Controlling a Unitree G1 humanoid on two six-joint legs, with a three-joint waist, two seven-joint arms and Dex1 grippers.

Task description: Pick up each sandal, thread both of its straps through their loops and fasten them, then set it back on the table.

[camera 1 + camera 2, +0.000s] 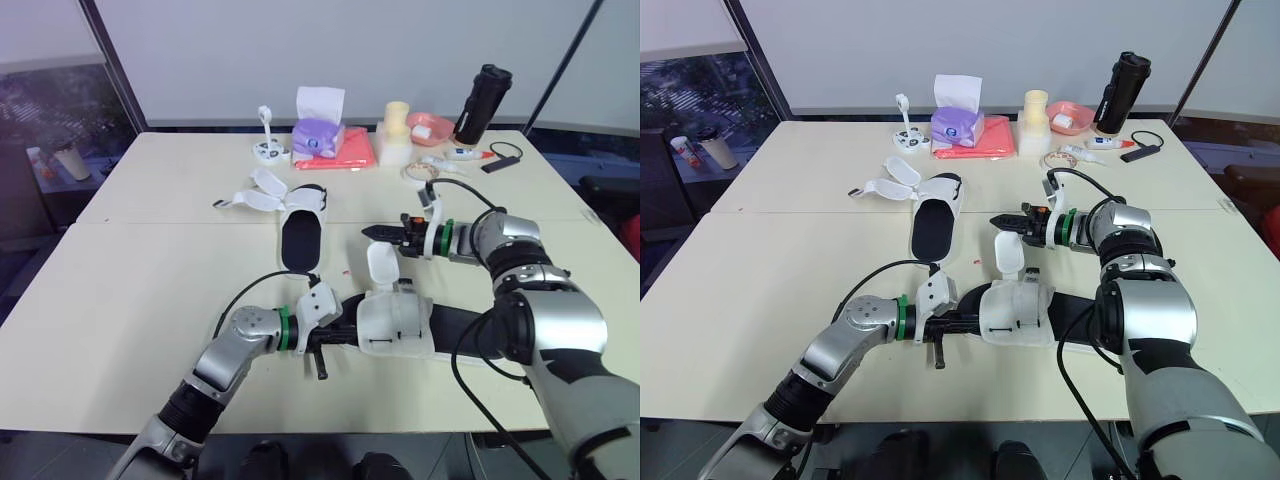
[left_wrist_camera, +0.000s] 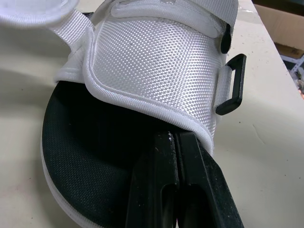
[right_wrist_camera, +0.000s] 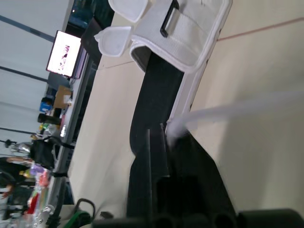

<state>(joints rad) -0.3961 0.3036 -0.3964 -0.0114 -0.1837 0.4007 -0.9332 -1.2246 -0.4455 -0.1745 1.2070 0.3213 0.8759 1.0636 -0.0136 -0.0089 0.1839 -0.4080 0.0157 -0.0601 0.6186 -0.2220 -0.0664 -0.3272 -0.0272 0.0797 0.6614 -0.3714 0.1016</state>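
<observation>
Two sandals are lying on the table (image 1: 150, 270), and neither is looking finished. The near sandal (image 1: 395, 322) is resting flat, well apart from the purple tissue box (image 1: 318, 135), on the robot's side of it and a little to the right. The far sandal (image 1: 300, 240) is sitting between the tissue box and the near sandal; its straps (image 1: 255, 195) are splaying open, nearer the robot than the box and to its left, so I am judging that one to be untouched. On the near sandal, an upright strap (image 1: 381, 262) is standing free on the side facing the tissue box, and the second strap (image 1: 320, 300) is already lying folded across the white upper, through its loop; the other black loop (image 2: 232, 84) on the white upper is showing nothing passing through it, so the upright strap's threading is apparently not yet done. The left gripper (image 2: 175, 140) is pressing its two fingers tight together with no gap, the tips tucking in at the hem of the white upper over the black insole; I cannot tell whether they are pinching that hem or only bearing against it. The right gripper (image 1: 368, 232) is hovering between the near sandal and the tissue box, just beyond the upright strap, its fingers drawing to a closed point with nothing between them that I can make out. By my reading the work is sitting at an early stage: the upright strap of the near sandal is waiting to be threaded and fastened, and the whole sequence is remaining for the far sandal.
</observation>
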